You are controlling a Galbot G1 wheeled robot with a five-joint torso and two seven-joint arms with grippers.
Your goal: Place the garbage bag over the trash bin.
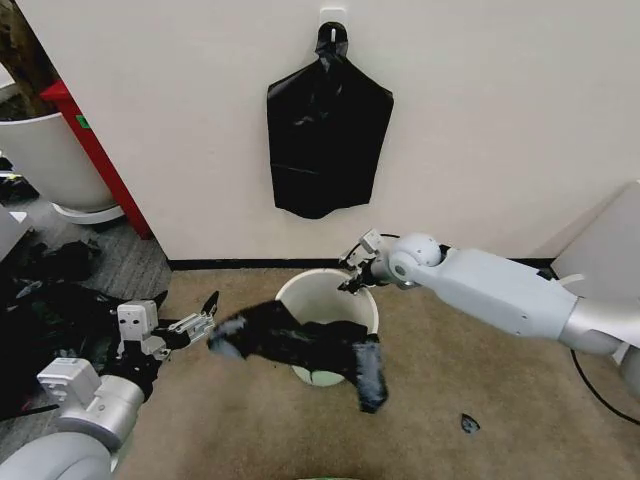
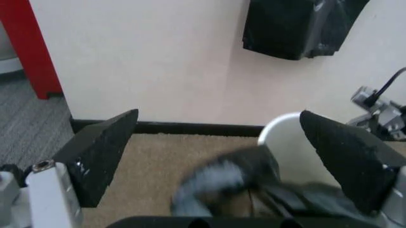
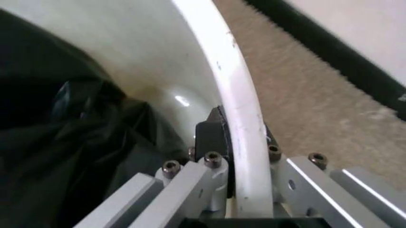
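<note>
The trash bin (image 1: 300,292) is a small round cream-white plastic bucket with smooth walls and a rolled rim, standing on tan short-pile carpet (image 1: 250,420) close to the wall (image 1: 480,120). The garbage bag (image 1: 300,345), a thin glossy crinkled black film, lies draped across the near rim of the bin: one part hangs inside the bin, one end trails out toward the robot's left, and another end hangs down the outer front wall.

The right hand (image 1: 352,272) sits at the far rim of the bin. In the right wrist view its fingers (image 3: 212,135) straddle the rolled rim (image 3: 238,118), one dark pad inside the wall and one outside, clenched on the plastic edge.

The left hand (image 1: 200,318) is high over the carpet, just beside the trailing end of the bag. Its two black wedge-shaped fingers (image 2: 101,152) are spread wide apart, released, with nothing between them; the bag end lies beyond the gap.

A second flat black bag (image 1: 328,130), gathered to a point, hangs from a hook (image 1: 333,18) on the wall above the bin. A black baseboard (image 1: 220,265) runs along the foot of the wall
</note>
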